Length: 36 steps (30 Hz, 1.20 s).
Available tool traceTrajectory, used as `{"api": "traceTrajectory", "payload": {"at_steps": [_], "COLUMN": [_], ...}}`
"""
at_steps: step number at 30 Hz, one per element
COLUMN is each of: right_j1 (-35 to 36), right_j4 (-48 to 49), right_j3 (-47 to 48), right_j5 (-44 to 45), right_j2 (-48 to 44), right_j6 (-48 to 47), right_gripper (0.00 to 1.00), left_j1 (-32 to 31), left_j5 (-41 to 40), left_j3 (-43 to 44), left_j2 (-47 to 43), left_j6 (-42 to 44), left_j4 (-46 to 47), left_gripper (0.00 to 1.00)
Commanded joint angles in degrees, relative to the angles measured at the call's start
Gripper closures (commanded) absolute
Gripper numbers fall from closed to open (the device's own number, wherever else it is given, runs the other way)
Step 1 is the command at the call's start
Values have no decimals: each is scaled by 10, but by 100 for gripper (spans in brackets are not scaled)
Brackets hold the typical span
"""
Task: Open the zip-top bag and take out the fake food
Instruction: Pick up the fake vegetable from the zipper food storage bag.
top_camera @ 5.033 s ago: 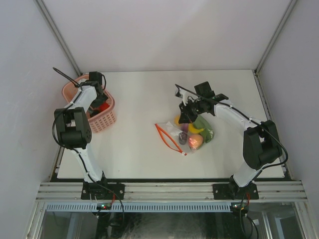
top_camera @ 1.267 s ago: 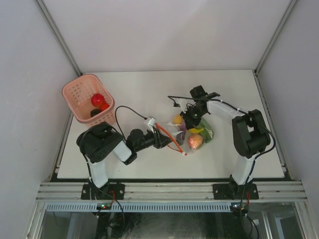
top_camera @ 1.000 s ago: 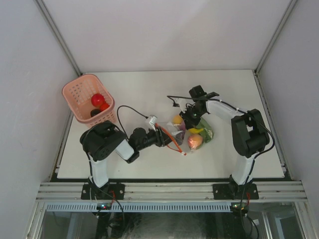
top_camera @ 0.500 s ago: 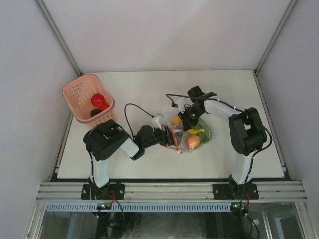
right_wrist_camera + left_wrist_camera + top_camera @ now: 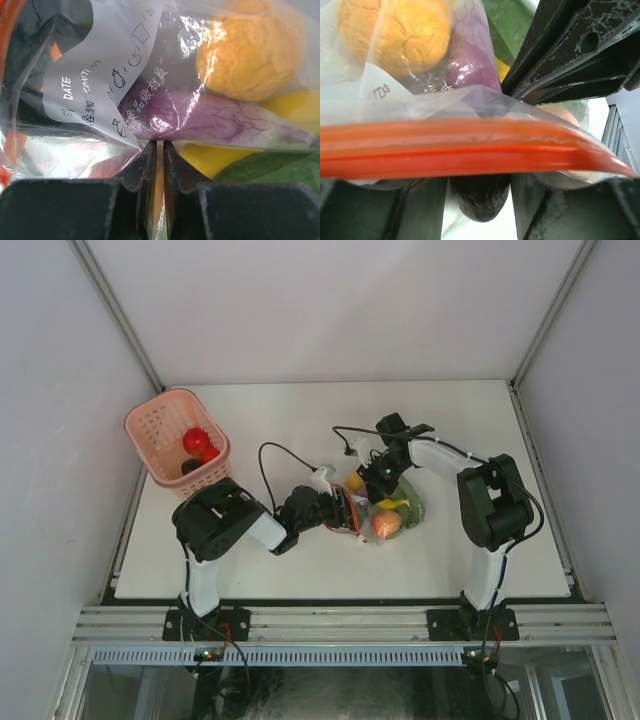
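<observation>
The clear zip-top bag (image 5: pixel 392 508) lies at mid table with the fake food inside. Through the plastic I see an orange round piece (image 5: pixel 250 55), a purple eggplant (image 5: pixel 200 115), a yellow piece (image 5: pixel 295 110) and a green piece (image 5: pixel 270 175). My right gripper (image 5: pixel 378 477) is shut on a fold of bag film (image 5: pixel 160 145) at the bag's far side. My left gripper (image 5: pixel 345 512) is open at the bag's left edge. The red-orange zipper strip (image 5: pixel 470 150) runs across its spread fingers (image 5: pixel 380 210). A dark rounded piece (image 5: pixel 480 200) sits between them. The right gripper's black fingers (image 5: pixel 570 50) show beyond the strip.
A pink perforated basket (image 5: pixel 160 425) stands at the far left with red pieces (image 5: pixel 196 441) in it. The left arm's cable (image 5: pixel 285 455) loops above the table beside the bag. White walls close in the back and both sides.
My left arm has left the basket and reached right, close up against the bag's zipper edge. The bag has bunched slightly to the right. My right gripper has stayed on the bag.
</observation>
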Motion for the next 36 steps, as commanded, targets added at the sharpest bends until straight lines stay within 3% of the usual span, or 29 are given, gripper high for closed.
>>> {"api": "traceTrajectory", "payload": {"at_steps": [1,5,8,10,22,36], "right_j1": [-1,-13,-22,-25,-20,-19], "right_j4": [8,6,7,7,8,8], "right_j3": [22,22,22,22,21,20], "right_j5": [-29,-30,-25,-21,1,6], "right_j2": [0,-6,-12,-15,-18,-20], "right_j6": [11,11,10,10,2,1], "right_gripper": [92,92,92,92,93,93], "left_j1": [-9,-8,-7,-4,55,102], "left_j5": [-15,-26,-23,-16,104,150], "left_j3": [6,-15,-30,-36,-41,-31], "left_j2": [-1,-32,-60,-78,-123,-244], "left_j6": [22,30,26,20,-85,-8], "left_j4": [-25,-25,-29,-44,-133,-378], "left_gripper": [55,74,94,98,100,100]}}
